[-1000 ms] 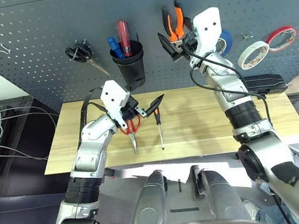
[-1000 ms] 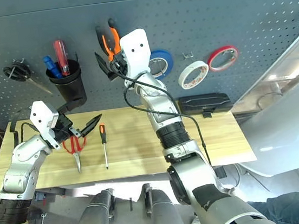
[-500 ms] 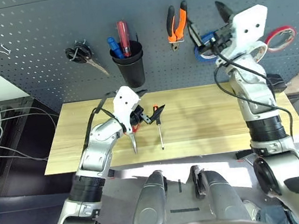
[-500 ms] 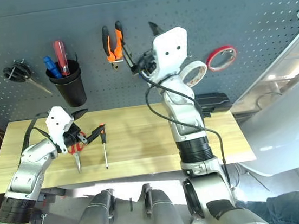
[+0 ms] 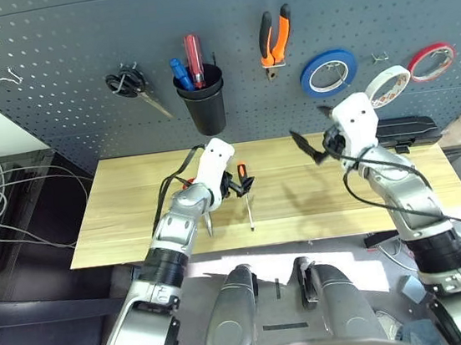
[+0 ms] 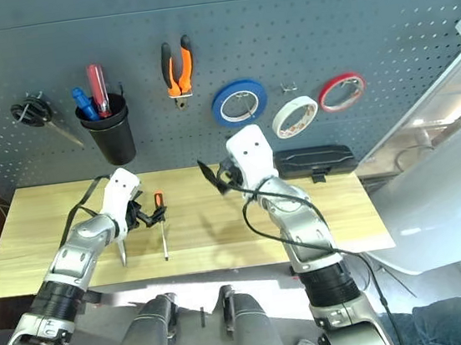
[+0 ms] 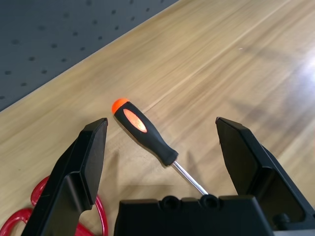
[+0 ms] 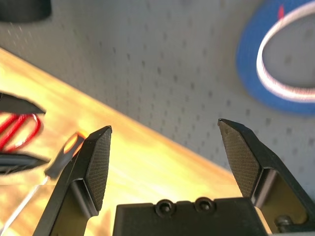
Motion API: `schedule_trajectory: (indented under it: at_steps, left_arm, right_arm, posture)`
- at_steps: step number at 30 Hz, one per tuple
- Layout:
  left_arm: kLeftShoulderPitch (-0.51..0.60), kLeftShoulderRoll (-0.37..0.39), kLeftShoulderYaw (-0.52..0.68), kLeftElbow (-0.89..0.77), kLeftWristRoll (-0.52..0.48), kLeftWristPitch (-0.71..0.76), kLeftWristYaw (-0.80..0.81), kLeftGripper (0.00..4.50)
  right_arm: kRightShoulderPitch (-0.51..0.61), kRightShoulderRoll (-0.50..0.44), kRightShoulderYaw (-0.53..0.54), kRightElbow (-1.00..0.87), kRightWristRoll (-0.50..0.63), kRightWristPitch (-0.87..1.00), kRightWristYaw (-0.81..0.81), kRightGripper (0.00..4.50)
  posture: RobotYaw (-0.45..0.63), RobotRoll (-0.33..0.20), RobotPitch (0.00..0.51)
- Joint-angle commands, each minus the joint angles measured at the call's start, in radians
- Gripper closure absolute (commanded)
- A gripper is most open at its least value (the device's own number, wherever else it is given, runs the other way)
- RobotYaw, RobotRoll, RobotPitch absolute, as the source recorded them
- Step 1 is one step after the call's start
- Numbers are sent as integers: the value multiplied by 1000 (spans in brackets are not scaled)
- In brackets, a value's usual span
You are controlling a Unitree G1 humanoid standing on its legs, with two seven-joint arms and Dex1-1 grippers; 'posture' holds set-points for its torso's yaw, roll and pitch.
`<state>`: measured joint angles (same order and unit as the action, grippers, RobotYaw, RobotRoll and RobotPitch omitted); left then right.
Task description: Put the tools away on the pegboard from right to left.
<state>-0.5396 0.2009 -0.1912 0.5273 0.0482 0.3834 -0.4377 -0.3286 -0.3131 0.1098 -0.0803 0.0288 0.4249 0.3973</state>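
Left end effector (image 7: 162,125), open wide and empty, poised over the screwdriver (image 7: 145,130) at lower centre of the head frame | Screwdriver lies on the counter (image 5: 319,212), handle toward the pegboard (image 5: 247,103), shaft toward the robot, between the open jaws | Left arm (image 5: 170,243) nearer; right end effector (image 5: 316,147), right of centre, agape, empty, well apart

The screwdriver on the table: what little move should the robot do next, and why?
I think the left gripper should ease down and then close on the screwdriver. Its fingers are open, with the dark handle lying on the wooden table between them, and the pliers already hang on the pegboard.
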Motion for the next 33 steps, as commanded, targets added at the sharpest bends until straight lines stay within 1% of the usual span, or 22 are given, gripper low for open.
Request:
schedule_trajectory:
  at_steps: [1, 4, 8, 12, 15, 19, 24, 25, 27, 29, 33]
  left_arm:
    - [-36, -37, -11, 148, 32, -15, 46, 0]
    - [-86, -74, -5, 280, 51, -27, 108, 0]
    - [-136, -102, 1, 434, 70, -70, 172, 0]
    - [-164, -119, 6, 542, 83, -117, 207, 0]
    - [-171, -140, 8, 590, 85, -144, 210, 630]
    - [-170, -152, 6, 620, 95, -160, 213, 2007]
    - [-161, -152, 10, 608, 99, -193, 211, 3667]
    - [-157, -150, 13, 595, 99, -207, 211, 3948]
    - [-123, -141, 26, 502, 80, -262, 185, 3950]
    - [-51, -126, 41, 312, 44, -289, 133, 3951]
    - [116, -113, 87, -123, -68, -242, 61, 3951]
  right_arm:
    - [13, 4, 7, 35, -12, 70, -15, 49]
    - [16, 6, 17, 27, -13, 107, -13, 49]
    - [10, 23, 22, 5, -9, 154, -27, 49]
    - [9, 31, 40, -22, 1, 199, -14, 49]
    - [6, 26, 41, -32, -1, 226, -13, 0]
    - [-5, 16, 28, -30, 2, 236, -11, 0]
    - [-19, 2, 25, -22, 7, 233, 1, 0]
    - [-21, -1, 28, -19, 8, 226, 8, 0]
    - [-25, -18, 34, -21, 23, 217, 48, 0]
    - [-21, -37, 36, -34, 59, 236, 110, 0]
    - [-7, -105, 70, -50, 121, 257, 265, 0]
  posture:
    - [78, 0, 224]
    - [58, 0, 231]
    - [21, 0, 238]
    - [1, 0, 240]
    - [-15, 0, 243]
    - [-20, 0, 241]
    - [-12, 0, 237]
    - [-11, 0, 236]
    - [-4, 0, 231]
    - [4, 0, 227]
    - [20, 0, 223]
